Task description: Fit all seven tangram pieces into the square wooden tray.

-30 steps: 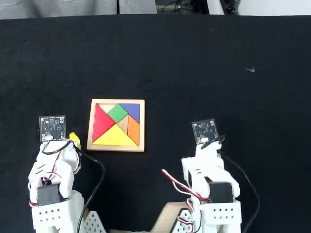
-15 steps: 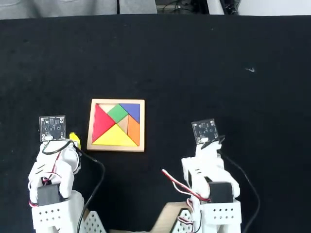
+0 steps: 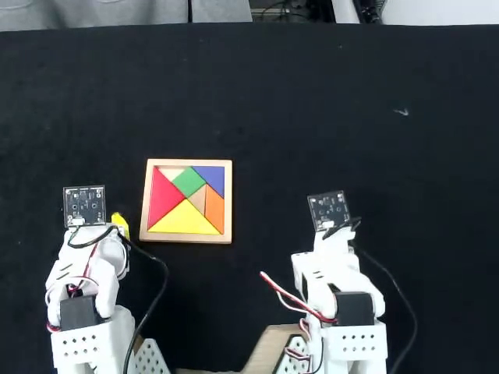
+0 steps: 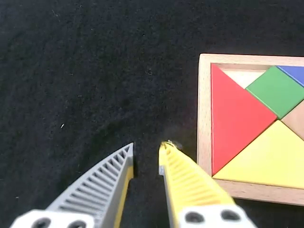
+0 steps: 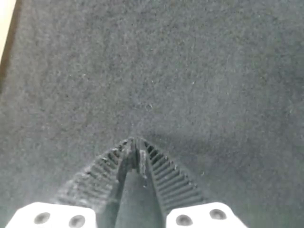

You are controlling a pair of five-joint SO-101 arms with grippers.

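Note:
The square wooden tray lies left of centre on the black cloth. Coloured pieces sit flat inside it: a red triangle, a green square, a blue piece, an orange piece, a yellow triangle, plus a tan wooden piece and a pale empty gap. My left gripper hovers low over bare cloth just beside the tray's rim, slightly open and holding nothing. My right gripper is shut over bare cloth, well to the right of the tray.
Both arm bases stand at the table's near edge, with a light wooden board and cables between them. A pale wooden strip shows at the edge of the right wrist view. Black cloth stretches wide to the far side and to the right.

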